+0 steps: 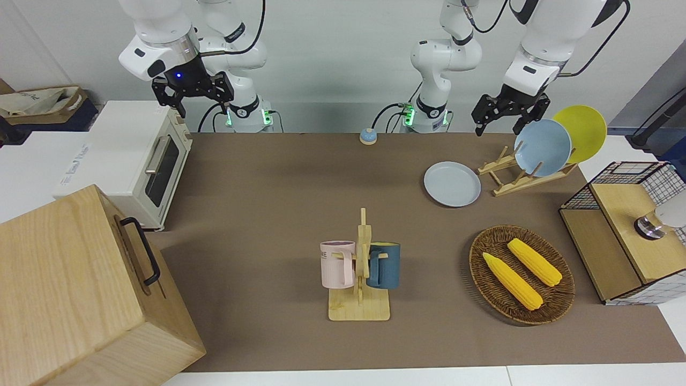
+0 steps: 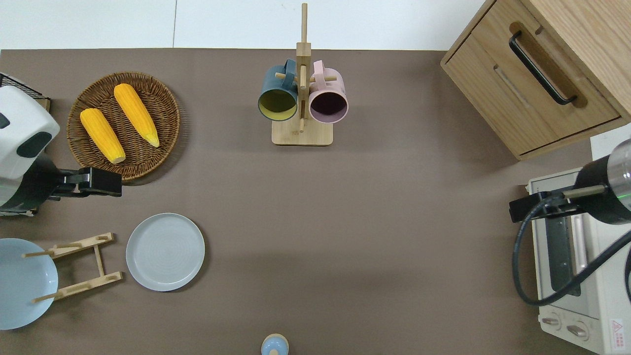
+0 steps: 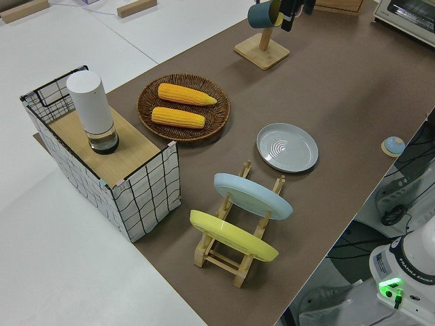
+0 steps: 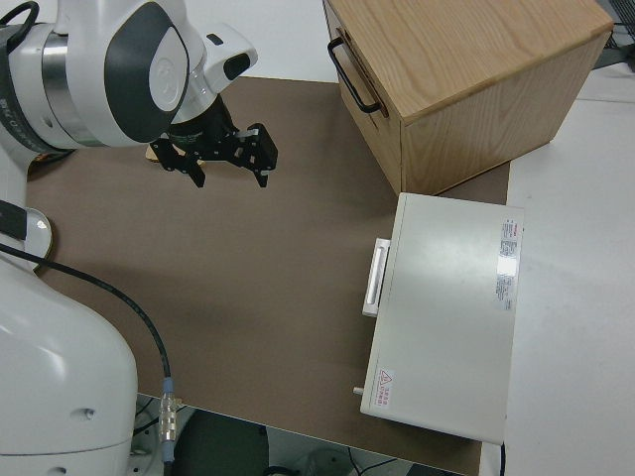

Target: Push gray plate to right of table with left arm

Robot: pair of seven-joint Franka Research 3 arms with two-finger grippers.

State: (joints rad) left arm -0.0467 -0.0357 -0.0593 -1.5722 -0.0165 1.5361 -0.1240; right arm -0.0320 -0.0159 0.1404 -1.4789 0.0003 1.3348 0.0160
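The gray plate [image 1: 452, 184] lies flat on the brown table [image 1: 268, 214], beside the wooden plate rack, toward the left arm's end. It also shows in the overhead view [image 2: 165, 251] and the left side view [image 3: 287, 147]. My left gripper [image 1: 498, 128] is open and empty, up in the air. In the overhead view it [image 2: 106, 181] is over the edge of the wicker basket that is nearer to the robots, apart from the plate. My right arm is parked, its gripper [image 4: 230, 174] open, with a blue light lit above it.
The plate rack [image 1: 528, 177] holds a sky-blue plate [image 1: 542, 147] and a yellow plate [image 1: 584, 131]. A wicker basket [image 1: 522, 273] holds two corn cobs. A two-mug rack [image 1: 360, 268], toaster oven [image 1: 136, 161], wooden cabinet [image 1: 80, 289], wire shelf [image 1: 627, 230] and small blue bell [image 1: 368, 136] stand around.
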